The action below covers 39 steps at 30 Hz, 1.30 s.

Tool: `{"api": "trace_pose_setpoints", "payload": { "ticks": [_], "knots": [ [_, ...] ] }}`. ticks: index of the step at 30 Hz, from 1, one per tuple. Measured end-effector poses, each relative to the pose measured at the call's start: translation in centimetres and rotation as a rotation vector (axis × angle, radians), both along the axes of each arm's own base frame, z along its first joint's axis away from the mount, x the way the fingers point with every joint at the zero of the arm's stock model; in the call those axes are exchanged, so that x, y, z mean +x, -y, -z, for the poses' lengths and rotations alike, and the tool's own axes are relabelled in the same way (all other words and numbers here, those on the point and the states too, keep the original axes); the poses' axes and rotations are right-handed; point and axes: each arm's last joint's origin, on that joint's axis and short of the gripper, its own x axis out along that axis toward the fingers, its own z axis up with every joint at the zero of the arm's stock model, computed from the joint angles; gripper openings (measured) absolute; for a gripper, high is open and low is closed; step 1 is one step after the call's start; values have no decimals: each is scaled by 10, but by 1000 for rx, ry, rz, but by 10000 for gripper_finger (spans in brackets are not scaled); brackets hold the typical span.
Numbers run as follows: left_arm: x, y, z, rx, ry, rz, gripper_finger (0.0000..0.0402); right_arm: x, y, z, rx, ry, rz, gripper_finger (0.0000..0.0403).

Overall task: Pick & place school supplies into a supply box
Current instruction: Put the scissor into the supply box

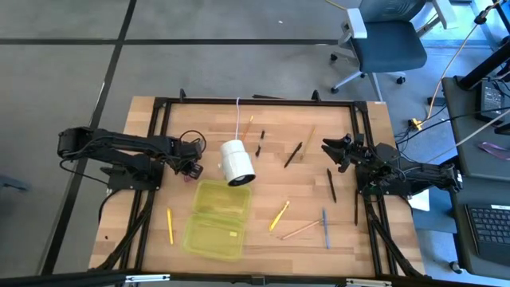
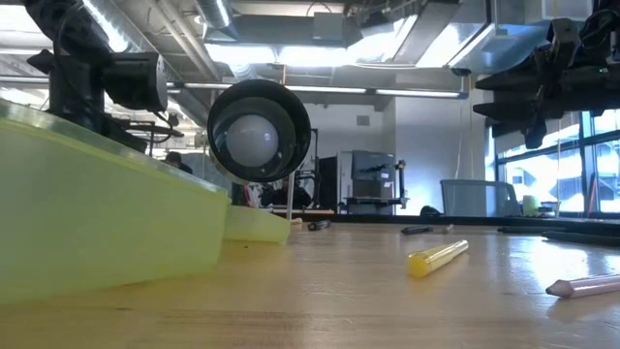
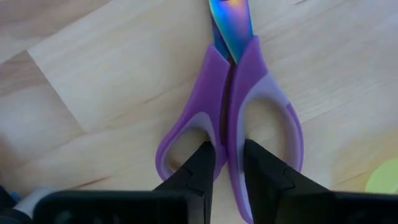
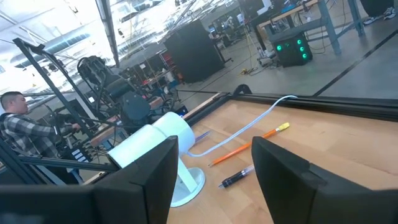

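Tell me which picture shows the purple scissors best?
The left wrist view. The scissors fill it, lying on the wood, with the left end effector gripping the handles where they meet. From above, the arm covers them. The low view doesn't show them, and the right wrist view shows only a bit of the blades.

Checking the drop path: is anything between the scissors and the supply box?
Nothing visible. The left end effector has its fingers in the purple scissors' handle loops, and the open yellow-green supply box lies right beside, bare wood between.
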Motion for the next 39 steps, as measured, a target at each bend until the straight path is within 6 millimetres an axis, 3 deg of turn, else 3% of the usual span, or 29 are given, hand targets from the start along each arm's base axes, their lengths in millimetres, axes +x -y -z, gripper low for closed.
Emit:
{"api": "trace_pose_setpoints", "payload": {
  "ticks": [6, 11, 16, 20, 26, 31, 34, 39],
  "knots": [
    [1, -1, -9, 38, 18, -2, 56, 0, 0, 0, 1, 0, 0, 208],
    [0, -3, -34, 104, 17, -21, 56, 0, 0, 0, 1, 1, 0, 208],
    [0, -4, -74, 166, 88, -43, 56, 0, 0, 0, 3, 1, 0, 208],
    [5, -2, -117, 205, 294, -4, 56, 0, 0, 0, 2, 1, 0, 208],
    [23, 12, -170, 217, 694, 244, 56, 0, 0, 0, -37, -15, 3, 208],
    [48, 40, -199, 248, 1047, 534, 56, 0, 0, 0, -46, -18, 5, 208],
    [59, 58, -203, 266, 1143, 661, 56, 0, 0, 0, -38, -15, 4, 208],
    [67, 86, -192, 154, 1107, 812, 56, 0, 0, 0, 35, 13, -2, 208]
  ]
}}
